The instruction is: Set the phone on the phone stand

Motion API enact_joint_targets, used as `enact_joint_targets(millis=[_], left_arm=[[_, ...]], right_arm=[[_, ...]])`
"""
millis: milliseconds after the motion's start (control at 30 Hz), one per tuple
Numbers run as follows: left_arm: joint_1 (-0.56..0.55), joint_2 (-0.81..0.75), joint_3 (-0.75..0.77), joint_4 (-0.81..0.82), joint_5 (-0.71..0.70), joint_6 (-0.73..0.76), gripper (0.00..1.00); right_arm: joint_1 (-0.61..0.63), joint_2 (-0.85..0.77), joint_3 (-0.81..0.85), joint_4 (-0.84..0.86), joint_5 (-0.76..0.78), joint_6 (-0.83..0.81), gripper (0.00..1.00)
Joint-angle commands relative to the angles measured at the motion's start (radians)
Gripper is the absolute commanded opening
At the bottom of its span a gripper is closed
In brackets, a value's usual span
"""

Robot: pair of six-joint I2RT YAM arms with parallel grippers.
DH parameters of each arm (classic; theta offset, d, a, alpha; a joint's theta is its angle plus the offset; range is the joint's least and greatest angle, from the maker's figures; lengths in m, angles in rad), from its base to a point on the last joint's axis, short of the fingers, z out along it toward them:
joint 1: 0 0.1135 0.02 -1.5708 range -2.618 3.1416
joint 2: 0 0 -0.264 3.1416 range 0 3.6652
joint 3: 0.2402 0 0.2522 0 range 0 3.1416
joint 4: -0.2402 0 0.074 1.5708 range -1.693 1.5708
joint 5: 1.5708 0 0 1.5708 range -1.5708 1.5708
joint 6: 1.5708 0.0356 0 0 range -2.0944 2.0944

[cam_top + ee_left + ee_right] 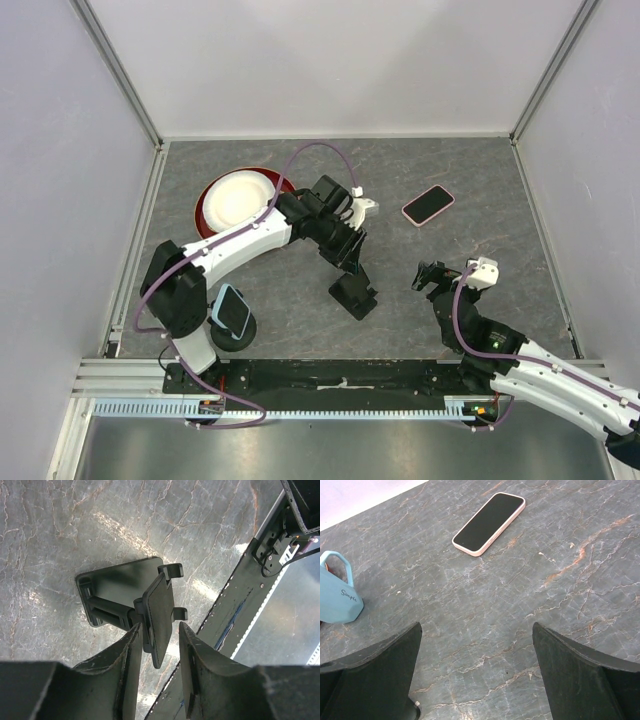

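The phone, pink-edged with a dark screen, lies flat and face up on the grey table, toward the far right. Nothing touches it. My right jaws hang near it, on its near side, spread wide and empty; in the right wrist view the phone sits ahead of them, slightly right of centre.

The black phone stand stands near the table's middle, well apart from the phone. My left jaws are parted on either side of the stand's upright cradle plate. I cannot tell whether either finger actually touches it.

I judge the pick-up has not begun. Next, my right jaws must reach forward, drop over the phone and close across its narrow sides, a low grip on a thin, flat thing.

My left arm hides the stand's upper part from above. A blue mug is cut off at the right wrist view's left edge.
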Motion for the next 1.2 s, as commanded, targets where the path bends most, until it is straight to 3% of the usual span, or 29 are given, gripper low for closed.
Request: enact_joint_targets(millis=[0, 400, 567, 867, 1167], left_arm=[[-0.011, 0.019, 0.045, -0.014, -0.004, 0.037, 0.39], [-0.029, 0.044, 0.051, -0.033, -0.047, 0.038, 0.25], [-0.038, 0.030, 0.055, -0.034, -0.093, 0.043, 0.02], [-0.013, -0.080, -0.024, -0.027, -0.271, -0.109, 0.02], [0.176, -0.410, -0.200, -0.054, -0.401, -0.218, 0.02]], right_arm=[[-0.003, -0.002, -0.005, 0.045, -0.009, -0.013, 0.98], [-0.002, 0.001, -0.009, 0.058, -0.025, -0.030, 0.98], [-0.002, 0.007, -0.008, 0.061, -0.029, -0.033, 0.98], [-0.002, 0.032, -0.003, 0.075, -0.040, -0.044, 0.98], [-0.003, 0.026, -0.006, 0.077, -0.045, -0.047, 0.98]])
